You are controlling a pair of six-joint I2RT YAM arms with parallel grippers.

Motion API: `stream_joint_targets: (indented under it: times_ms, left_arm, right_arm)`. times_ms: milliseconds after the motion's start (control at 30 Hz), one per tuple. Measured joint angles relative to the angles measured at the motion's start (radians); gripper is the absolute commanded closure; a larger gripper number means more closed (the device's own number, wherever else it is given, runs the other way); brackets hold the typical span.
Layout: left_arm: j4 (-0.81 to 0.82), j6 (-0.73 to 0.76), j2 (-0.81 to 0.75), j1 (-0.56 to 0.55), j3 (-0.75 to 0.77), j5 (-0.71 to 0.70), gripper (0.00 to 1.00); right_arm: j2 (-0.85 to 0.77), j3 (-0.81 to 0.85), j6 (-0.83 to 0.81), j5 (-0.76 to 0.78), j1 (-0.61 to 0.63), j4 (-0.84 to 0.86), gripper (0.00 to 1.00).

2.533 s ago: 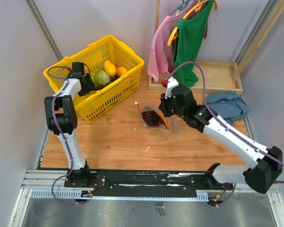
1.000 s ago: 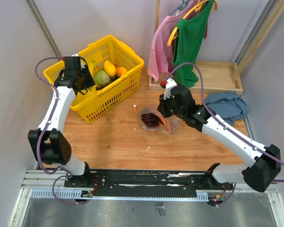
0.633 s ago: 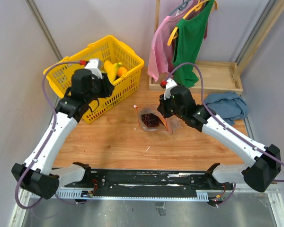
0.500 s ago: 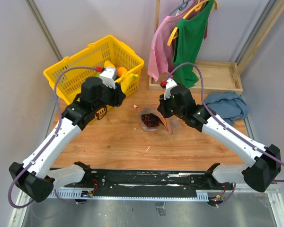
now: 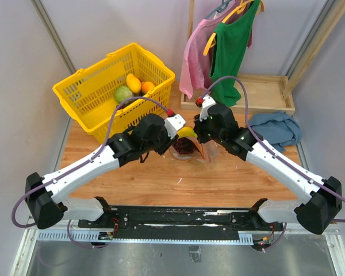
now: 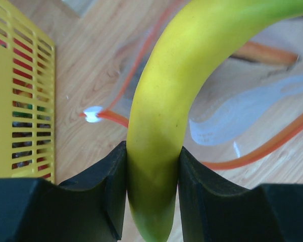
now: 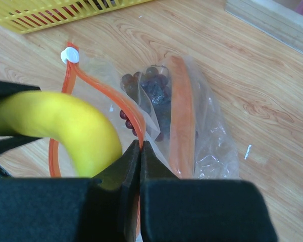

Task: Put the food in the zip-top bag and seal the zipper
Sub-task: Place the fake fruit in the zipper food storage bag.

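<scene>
My left fingers (image 6: 108,196) clamped a curved yellow banana (image 6: 161,121); my right fingers (image 7: 123,186) pinched the red-orange zipper (image 7: 105,89) of the clear crinkly bag (image 7: 212,146), best held high for entry from nine o'clock.

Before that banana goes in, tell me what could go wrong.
1. The banana is gripped near one end by the left gripper, so its free end may catch the zipper instead of entering.
2. Only the right gripper pinches the zip-top bag at its mouth, in one spot. A push could pull it free or drag the bag.
3. The grapes and orange piece already lie inside, so room looks tight.
</scene>
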Motion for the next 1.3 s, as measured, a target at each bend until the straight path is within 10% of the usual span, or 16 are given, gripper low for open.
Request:
stream_joint_targets:
  times_ms: [567,1300]
  left_arm:
    - [-0.135,0.265,0.103,-0.147,0.03,-0.191,0.97]
    - [0.183,0.752,0.081,-0.164,-0.075,-0.014,0.85]
  right_arm:
    - [-0.003,0.0,0.0,0.001,-0.005,-0.006,0.99]
    - [-0.027,-0.013,0.006,-0.145,-0.006,0.047,0.99]
